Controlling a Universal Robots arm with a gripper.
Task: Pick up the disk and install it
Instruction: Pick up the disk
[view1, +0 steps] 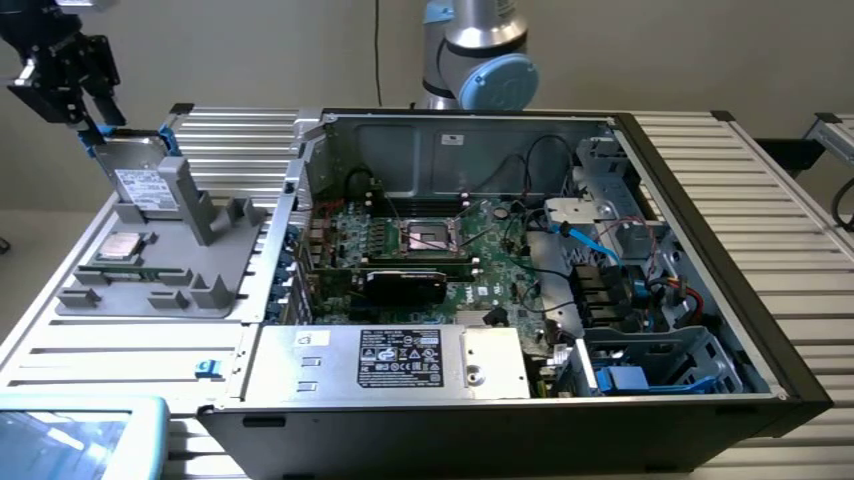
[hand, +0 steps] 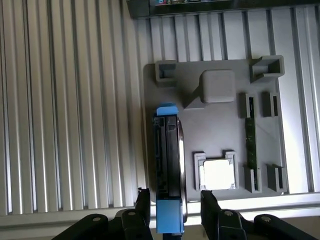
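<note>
The disk stands on edge in the grey holder tray, leaning against the tray's upright post, with blue rails at both ends. My gripper hangs just over the disk's upper corner at the exterior view's left. From the wrist view I look down on the disk's thin edge. My gripper straddles one blue end, and its black fingers stand on either side of the disk with a small gap to it. The gripper is open and holds nothing.
The open computer case fills the middle, with its motherboard, a grey power supply box in front and a drive cage at the exterior view's lower right. A square silver chip and a memory stick lie on the tray.
</note>
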